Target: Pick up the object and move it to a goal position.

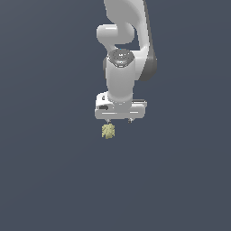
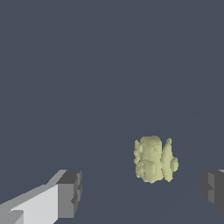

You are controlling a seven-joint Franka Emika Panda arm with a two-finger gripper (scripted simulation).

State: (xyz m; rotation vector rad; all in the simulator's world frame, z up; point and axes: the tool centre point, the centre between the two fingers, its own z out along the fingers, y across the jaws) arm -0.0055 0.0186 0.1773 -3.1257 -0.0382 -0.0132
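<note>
Slate-blue floor fills the whole exterior view, flat and featureless, with no wall or edge to the room that I can make out. On it sits the object [image 1: 108, 131], a lumpy yellow-green blob just below the white gripper [image 1: 118, 121], under the end toward the exterior view's left. It looks slightly taller than wide here, though it is too small to judge its long axis. The arm's upper links are cut off at the frame's top.

From the wrist view, the object [image 2: 154, 159] lies between the two dark fingertips [image 2: 70, 193], touching neither, nearer the one cropped at the frame edge. The jaws stand wide apart, grasping nothing.
</note>
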